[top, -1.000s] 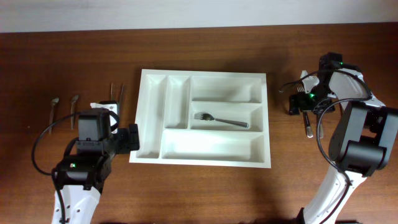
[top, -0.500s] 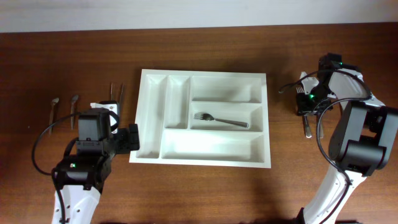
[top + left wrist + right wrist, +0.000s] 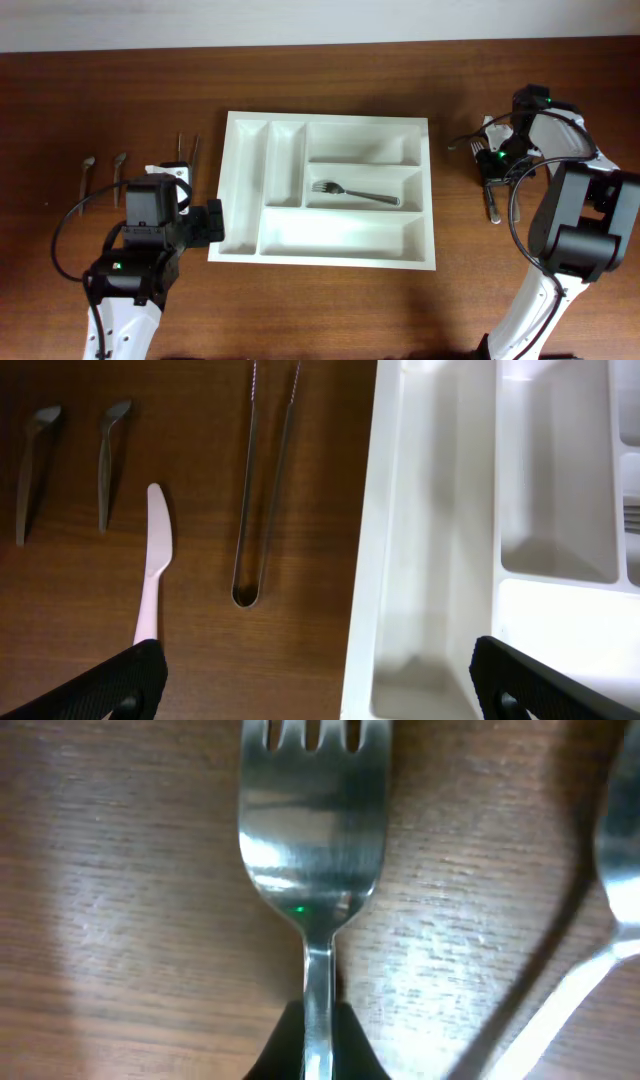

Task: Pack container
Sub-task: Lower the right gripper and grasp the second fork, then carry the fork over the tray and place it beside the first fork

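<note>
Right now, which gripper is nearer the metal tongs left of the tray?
Left. The left gripper hovers close by the tongs; the right gripper is beyond the container, shut on a fork.

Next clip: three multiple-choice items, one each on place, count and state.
1. The packed fork lies in which part of the tray? A a narrow slot; B the middle wide slot; C the bottom wide slot.
2. The tray's compartments number: A three; B five; C seven.
3. The right claw is: A open over the tray; B shut on a spoon; C shut on the loose fork.
Answers: 1 B, wide slots lie above and below it. 2 B, two narrow plus three wide. 3 C, the wrist view shows its handle pinched.
</note>
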Available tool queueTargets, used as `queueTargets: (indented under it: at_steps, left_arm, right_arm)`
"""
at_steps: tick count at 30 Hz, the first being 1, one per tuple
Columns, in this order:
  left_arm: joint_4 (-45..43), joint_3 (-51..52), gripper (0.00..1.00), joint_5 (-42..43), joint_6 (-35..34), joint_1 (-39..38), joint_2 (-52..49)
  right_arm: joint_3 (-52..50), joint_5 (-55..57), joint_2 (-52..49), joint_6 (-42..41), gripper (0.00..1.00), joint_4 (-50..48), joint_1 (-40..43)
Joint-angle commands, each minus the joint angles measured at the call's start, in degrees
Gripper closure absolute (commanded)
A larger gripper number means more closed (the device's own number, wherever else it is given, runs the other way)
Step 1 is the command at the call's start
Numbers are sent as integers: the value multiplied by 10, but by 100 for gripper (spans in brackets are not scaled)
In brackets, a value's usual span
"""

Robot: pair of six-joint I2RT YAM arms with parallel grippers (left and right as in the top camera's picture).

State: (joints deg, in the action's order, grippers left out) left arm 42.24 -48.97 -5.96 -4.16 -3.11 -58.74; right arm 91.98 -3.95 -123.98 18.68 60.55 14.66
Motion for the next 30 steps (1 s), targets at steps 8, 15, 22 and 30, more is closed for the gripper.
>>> queueTargets:
  at_steps: [8,15,22,30]
  left_arm:
    - [-4,-9,1,6,-3,-1,-1]
    - [-9,-9,1,6,-3,-1,-1]
    - [-8,-9,1,6,-3,-1,-1]
    - [-8,-9,1,6,-3,-1,-1]
  right_arm:
    - [172,-19,109,65,96,101,-85]
    - [171,-20,133,233,96,173,-260]
    - [110,-16,132,345,96,184,-363]
    - [-24,-18,130,352,96,61,-381]
